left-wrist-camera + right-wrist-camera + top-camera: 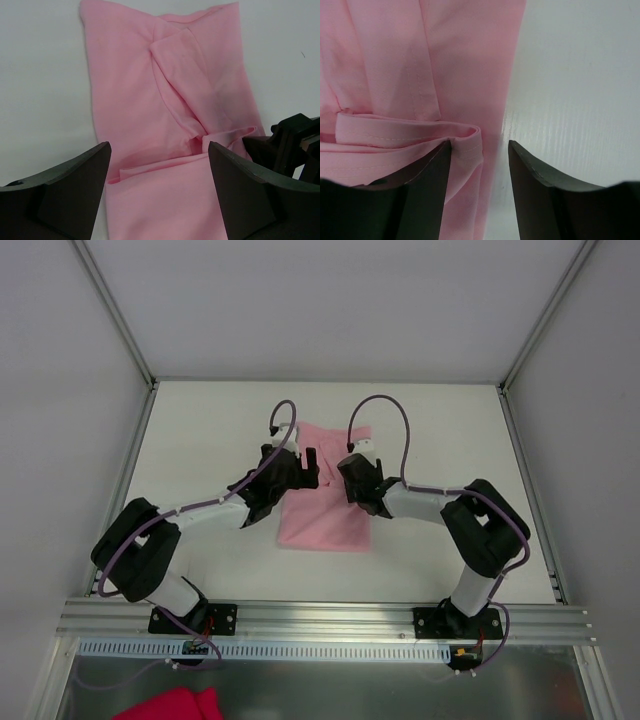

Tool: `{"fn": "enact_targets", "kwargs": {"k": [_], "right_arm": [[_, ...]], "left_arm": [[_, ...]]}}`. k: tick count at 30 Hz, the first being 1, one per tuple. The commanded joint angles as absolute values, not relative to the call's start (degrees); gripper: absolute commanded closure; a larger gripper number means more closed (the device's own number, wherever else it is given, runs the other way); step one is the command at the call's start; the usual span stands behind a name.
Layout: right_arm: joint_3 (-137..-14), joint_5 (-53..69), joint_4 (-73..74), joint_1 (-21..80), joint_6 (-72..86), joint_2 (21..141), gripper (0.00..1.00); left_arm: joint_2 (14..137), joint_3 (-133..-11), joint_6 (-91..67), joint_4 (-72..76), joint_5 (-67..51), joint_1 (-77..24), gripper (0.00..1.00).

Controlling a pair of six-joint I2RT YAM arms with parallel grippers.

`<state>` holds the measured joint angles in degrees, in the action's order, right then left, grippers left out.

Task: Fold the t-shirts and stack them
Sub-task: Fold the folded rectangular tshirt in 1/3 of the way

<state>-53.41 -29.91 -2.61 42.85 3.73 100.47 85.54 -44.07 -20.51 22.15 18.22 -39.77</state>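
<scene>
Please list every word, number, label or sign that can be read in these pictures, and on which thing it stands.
No text can be read in any view.
The t-shirt is plain pink, with no print or label showing.
On the right arm's base, any marking is too small to read.

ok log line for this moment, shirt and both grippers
t-shirt partly folded, flat on table | left gripper open above it | right gripper open over its edge

White table [200,440], aluminium rail [320,618] along its near edge, magenta cloth [170,706] nearer
</scene>
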Motion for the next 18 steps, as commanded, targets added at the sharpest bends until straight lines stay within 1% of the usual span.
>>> {"fn": "enact_targets", "kwargs": {"k": [1,3,7,8,9,11,12,15,18], "right_arm": [[-55.5,-33.3,-2.7,43.3,2.7,97.2,0.47],[-55.3,-33.8,-2.1,43.4,2.5,95.6,0.47],[-54.5,-34.2,-1.5,43.5,2.1,94.0,0.48],[-54.6,-34.3,-1.2,43.5,2.2,93.8,0.51],[-54.6,-34.4,-0.6,43.5,2.3,93.3,0.52],[-54.1,-34.5,-0.7,43.5,2.5,92.8,0.52],[-54.0,-34.8,-0.5,43.5,2.6,92.6,0.51],[-54.0,-34.4,-0.7,43.5,2.5,92.5,0.52],[-53.5,-31.9,-2.1,43.5,2.6,92.3,0.59]], "left_arm": [[88.6,-43.9,-23.0,25.6,13.9,-39.8,0.20],[90.1,-43.8,-23.6,25.6,13.0,-39.9,0.23],[90.3,-41.1,-25.5,28.7,11.4,-40.7,0.35],[90.4,-40.3,-25.9,29.3,10.6,-40.7,0.57],[90.9,-40.2,-26.8,29.3,9.8,-40.9,0.67],[91.3,-40.3,-27.1,29.0,9.5,-41.7,0.91],[91.6,-40.3,-27.2,28.8,10.0,-42.1,1.00],[90.9,-40.3,-26.5,28.3,14.0,-44.1,1.00],[89.7,-39.4,-26.4,28.8,15.6,-46.1,1.00]]}}
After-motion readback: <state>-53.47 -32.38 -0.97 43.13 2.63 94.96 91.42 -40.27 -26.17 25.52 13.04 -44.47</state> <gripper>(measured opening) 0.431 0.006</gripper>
